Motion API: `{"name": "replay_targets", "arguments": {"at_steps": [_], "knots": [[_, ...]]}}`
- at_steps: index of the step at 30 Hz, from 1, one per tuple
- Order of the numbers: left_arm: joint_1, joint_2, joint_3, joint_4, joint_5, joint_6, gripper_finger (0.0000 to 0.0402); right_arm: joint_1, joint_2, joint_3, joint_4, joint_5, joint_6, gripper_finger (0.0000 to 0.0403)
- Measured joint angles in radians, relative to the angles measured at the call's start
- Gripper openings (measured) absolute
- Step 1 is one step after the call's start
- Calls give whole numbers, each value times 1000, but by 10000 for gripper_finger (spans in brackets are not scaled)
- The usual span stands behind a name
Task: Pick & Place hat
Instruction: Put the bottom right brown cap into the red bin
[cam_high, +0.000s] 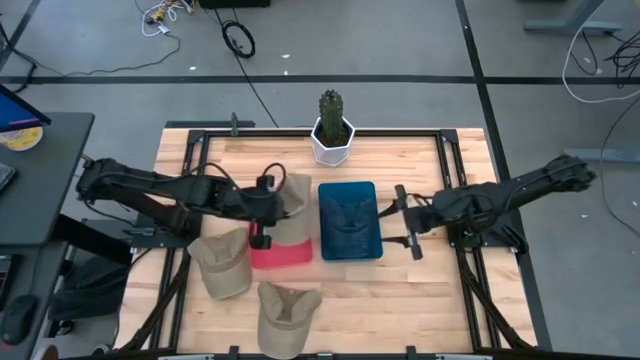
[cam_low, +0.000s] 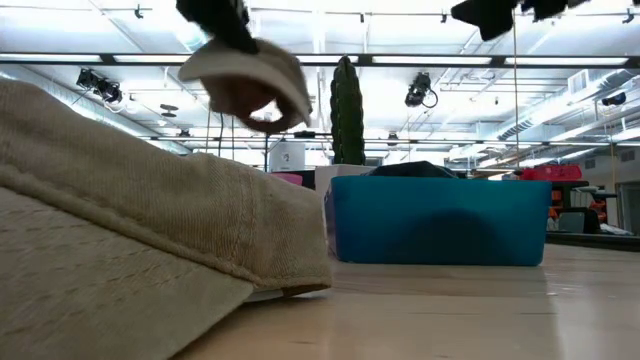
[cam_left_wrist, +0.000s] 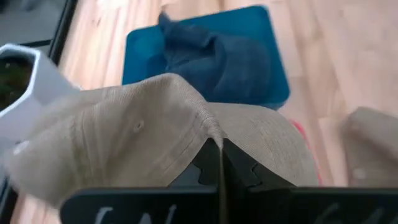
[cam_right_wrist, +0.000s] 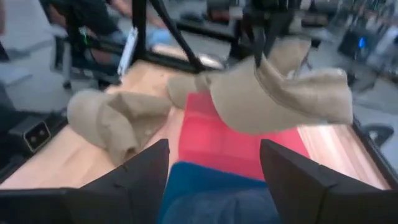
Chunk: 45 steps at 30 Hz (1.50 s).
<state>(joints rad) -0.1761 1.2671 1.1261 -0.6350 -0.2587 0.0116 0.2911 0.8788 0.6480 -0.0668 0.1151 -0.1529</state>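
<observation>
While the left gripper (cam_high: 266, 212) hung above the red tray (cam_high: 283, 254), its jaws were clamped tight on a tan hat (cam_high: 293, 207), held clear of the table (cam_high: 420, 290).

Items, left to right in the high view:

1. Left arm (cam_high: 150, 188): reached in from the table's left edge toward the middle.
2. Second tan hat (cam_high: 222, 262): lay on the wood, just left of the red tray.
3. Third tan hat (cam_high: 284, 316): lay near the front edge, below the red tray; in the low view it filled the near left foreground (cam_low: 130, 250).
4. Held hat: pinched at a fold of its fabric, as the left wrist view showed (cam_left_wrist: 161, 137); it hung over the back part of the red tray. The low view showed it in the air (cam_low: 250, 85), and the right wrist view showed it above the red tray (cam_right_wrist: 280, 93).
5. Red tray: flat on the table, touching or just beside the blue tray (cam_high: 349, 222).
6. Cactus (cam_high: 332, 110) in a white pot (cam_high: 331, 143): stood at the back edge, behind the trays.
7. Blue tray: held a dark blue hat (cam_high: 349, 212).
8. Right gripper (cam_high: 408, 222): just right of the blue tray, jaws wide apart, holding nothing.
</observation>
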Motion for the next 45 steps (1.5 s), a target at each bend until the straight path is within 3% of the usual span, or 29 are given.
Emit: {"name": "replay_targets", "arguments": {"at_steps": [8, 13, 23, 29, 35, 45], "knots": [[5, -45, -137, 43, 0, -16, 1, -39, -146, -238, 309, -107, -13, 254], [1, -77, -222, 151, 81, -27, 1, -63, -214, -305, 325, -108, -1, 254], [-37, -93, -363, 277, 97, -68, 1, -68, -232, -328, 331, -110, 12, 254], [-45, -93, -420, 356, 118, -69, 2, -68, -236, -328, 365, -201, -32, 254], [-44, -93, -482, 489, 150, -45, 2, -101, -251, -338, 372, -125, 17, 254], [-43, -93, -567, 609, 152, -29, 2, -172, -375, -536, 549, -131, 20, 254]]}}
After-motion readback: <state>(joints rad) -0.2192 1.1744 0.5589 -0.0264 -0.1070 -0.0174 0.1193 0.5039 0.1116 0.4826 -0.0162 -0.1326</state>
